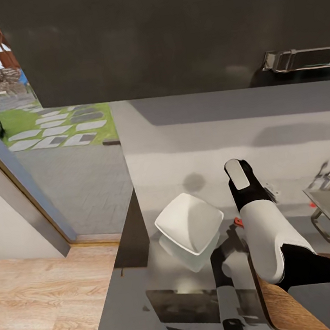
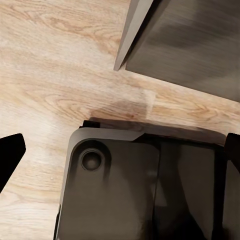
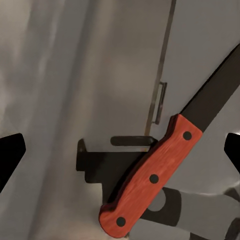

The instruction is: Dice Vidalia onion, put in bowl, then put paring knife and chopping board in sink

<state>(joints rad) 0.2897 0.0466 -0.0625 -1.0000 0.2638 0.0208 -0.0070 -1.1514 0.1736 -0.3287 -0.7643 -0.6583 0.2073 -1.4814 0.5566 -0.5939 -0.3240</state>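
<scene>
Red-handled paring knife (image 3: 152, 177) with 3 dark rivets, dark blade, both pincers open, white bowl (image 1: 189, 222) on countertop (image 1: 193, 141).

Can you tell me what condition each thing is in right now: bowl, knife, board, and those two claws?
bowl: empty, upright on the countertop.
paring knife: lying flat, not gripped.
chopping board: flat, partly hidden by the arm.
right gripper: open, above the knife.
left gripper: open, holding nothing, over the wooden floor.
</scene>
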